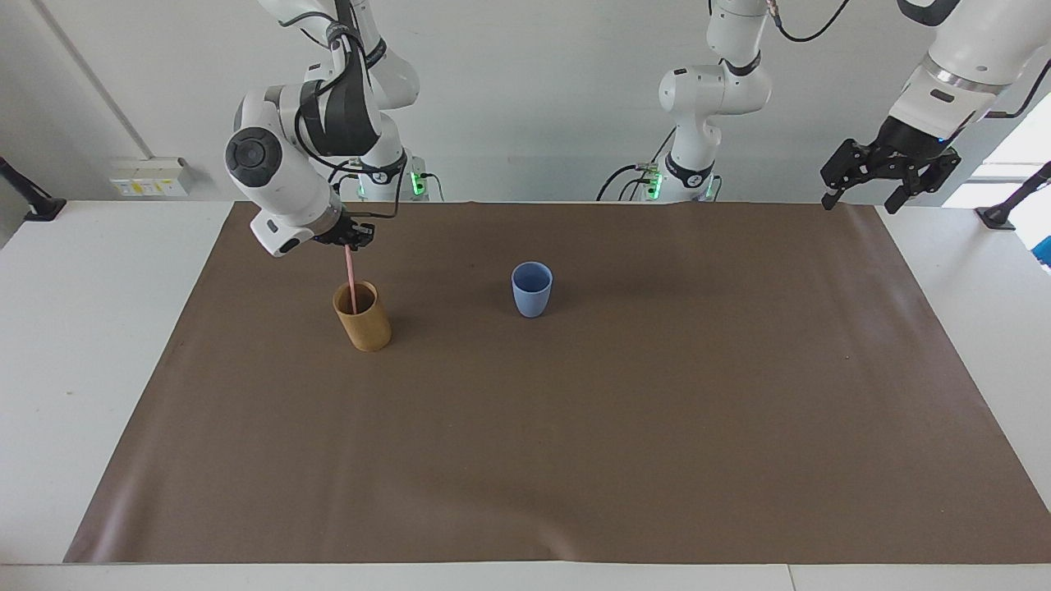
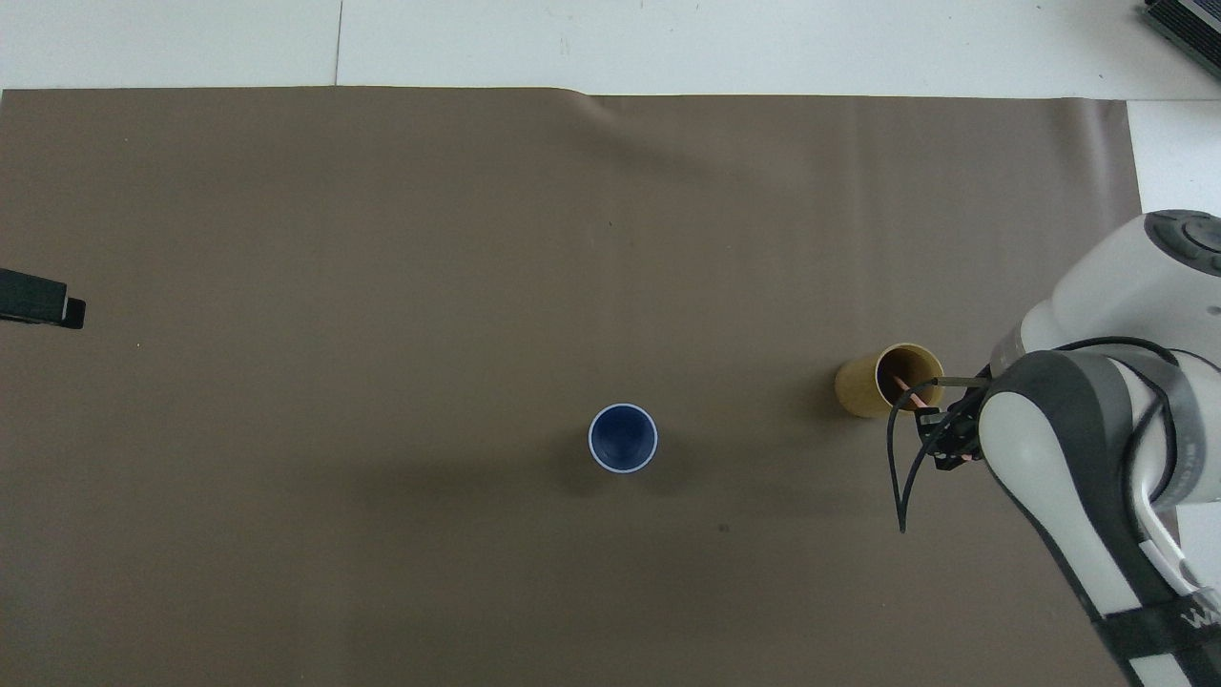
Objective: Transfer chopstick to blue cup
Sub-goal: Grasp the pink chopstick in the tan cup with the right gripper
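The right gripper [image 1: 351, 240] hangs over the tan cup [image 1: 362, 316], clenched on the top end of the chopstick [image 1: 351, 279]. The pale pink stick stands almost upright, its lower end down inside the tan cup, which rests on the brown mat [image 1: 575, 460] toward the right arm's end of the table and closer to the mat's robot-side edge than to its opposite edge. The blue cup [image 1: 531, 288] stands upright on the mat near the middle of its length, about level with the tan cup, well apart from it, its mouth facing up. The left gripper [image 1: 888, 176] waits in the air over the mat's edge at the left arm's end, about midway along it, its fingers spread apart and holding nothing.
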Controlling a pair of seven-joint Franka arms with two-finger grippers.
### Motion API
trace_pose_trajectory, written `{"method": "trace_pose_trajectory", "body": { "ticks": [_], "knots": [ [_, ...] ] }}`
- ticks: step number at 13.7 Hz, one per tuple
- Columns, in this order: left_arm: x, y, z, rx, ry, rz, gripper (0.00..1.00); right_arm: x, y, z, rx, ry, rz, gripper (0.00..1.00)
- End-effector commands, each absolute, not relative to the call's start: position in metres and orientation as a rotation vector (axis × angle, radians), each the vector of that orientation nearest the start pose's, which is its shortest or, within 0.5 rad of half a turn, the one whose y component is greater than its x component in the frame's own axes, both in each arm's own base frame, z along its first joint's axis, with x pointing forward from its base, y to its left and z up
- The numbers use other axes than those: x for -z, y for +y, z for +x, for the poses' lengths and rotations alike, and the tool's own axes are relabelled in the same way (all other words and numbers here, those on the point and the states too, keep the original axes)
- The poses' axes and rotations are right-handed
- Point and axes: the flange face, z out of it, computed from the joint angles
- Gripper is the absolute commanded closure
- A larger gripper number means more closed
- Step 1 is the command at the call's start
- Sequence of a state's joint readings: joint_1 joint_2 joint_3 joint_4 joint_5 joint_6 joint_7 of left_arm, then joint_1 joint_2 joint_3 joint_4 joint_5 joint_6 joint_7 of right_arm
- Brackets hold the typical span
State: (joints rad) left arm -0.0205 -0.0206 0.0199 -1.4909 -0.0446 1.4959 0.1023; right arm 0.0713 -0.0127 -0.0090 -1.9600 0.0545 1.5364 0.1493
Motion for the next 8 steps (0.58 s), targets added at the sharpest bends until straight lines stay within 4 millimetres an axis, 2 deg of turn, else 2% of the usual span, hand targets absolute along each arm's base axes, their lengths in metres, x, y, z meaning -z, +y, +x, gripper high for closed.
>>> {"method": "trace_pose_trajectory", "body": {
  "ticks": [1, 5, 8],
  "knots": [
    [-0.669, -0.002, 0.533, 0.034, 0.164, -3.161, 0.0, -0.498, 0.042, 0.502, -0.646, 0.155, -3.0, 1.0],
    [-0.669, -0.002, 0.533, 0.031, 0.164, -3.161, 0.0, -0.575, 0.048, 0.492, -0.598, 0.132, -2.929, 1.0],
    [-0.669, -0.002, 0.533, 0.031, 0.164, -3.161, 0.0, -0.604, 0.073, 0.487, -0.556, 0.135, -2.887, 1.0]
  ]
}}
